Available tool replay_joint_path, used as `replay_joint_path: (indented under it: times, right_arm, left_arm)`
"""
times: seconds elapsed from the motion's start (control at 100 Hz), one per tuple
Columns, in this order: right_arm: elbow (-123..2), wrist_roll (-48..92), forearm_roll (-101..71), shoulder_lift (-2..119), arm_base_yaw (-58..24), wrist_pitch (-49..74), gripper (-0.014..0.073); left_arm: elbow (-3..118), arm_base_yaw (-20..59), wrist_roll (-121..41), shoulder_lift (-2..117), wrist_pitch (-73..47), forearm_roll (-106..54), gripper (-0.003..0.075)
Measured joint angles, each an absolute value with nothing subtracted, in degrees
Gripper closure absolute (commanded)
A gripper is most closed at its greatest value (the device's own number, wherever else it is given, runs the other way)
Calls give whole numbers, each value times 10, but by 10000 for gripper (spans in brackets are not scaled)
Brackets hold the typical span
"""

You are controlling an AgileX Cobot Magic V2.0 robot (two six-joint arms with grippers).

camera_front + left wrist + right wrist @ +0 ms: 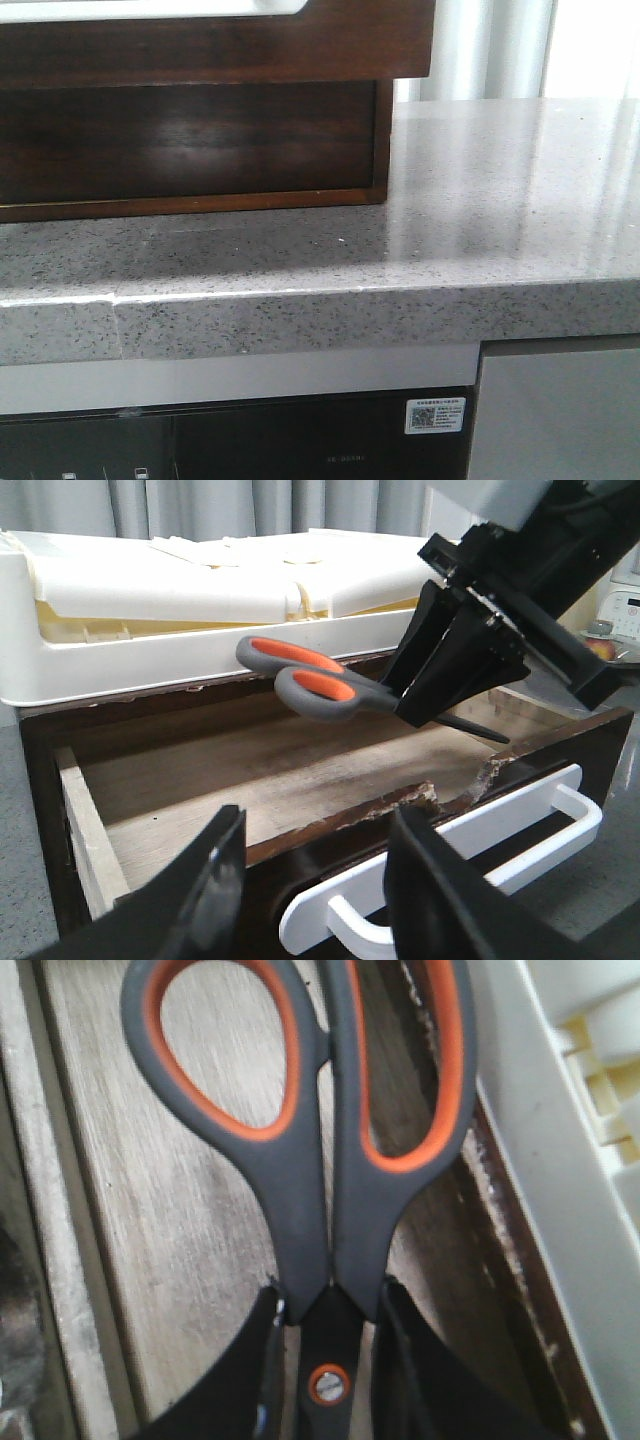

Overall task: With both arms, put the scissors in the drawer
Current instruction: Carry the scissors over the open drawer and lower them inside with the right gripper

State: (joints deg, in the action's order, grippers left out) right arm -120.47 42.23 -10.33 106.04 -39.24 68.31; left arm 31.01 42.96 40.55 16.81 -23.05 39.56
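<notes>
I have the scissors [325, 682] pinched at the pivot in my right gripper [440, 695], hanging over the open drawer [300, 780], my left gripper [315, 880] spread empty near its front; next, lower and release.

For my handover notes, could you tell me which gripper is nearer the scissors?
Right. The right gripper is clamped on the scissors at the pivot, above the open drawer; the left gripper sits open at the drawer's front.
</notes>
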Motion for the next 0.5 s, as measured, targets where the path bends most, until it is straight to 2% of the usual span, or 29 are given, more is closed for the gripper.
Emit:
replay_joint_path:
  times: [0.5]
  right_arm:
    - [-1205, 443, -102, 1079, -392, 717, 667]
  left_arm:
    - [310, 430, 405, 168, -231, 396, 427]
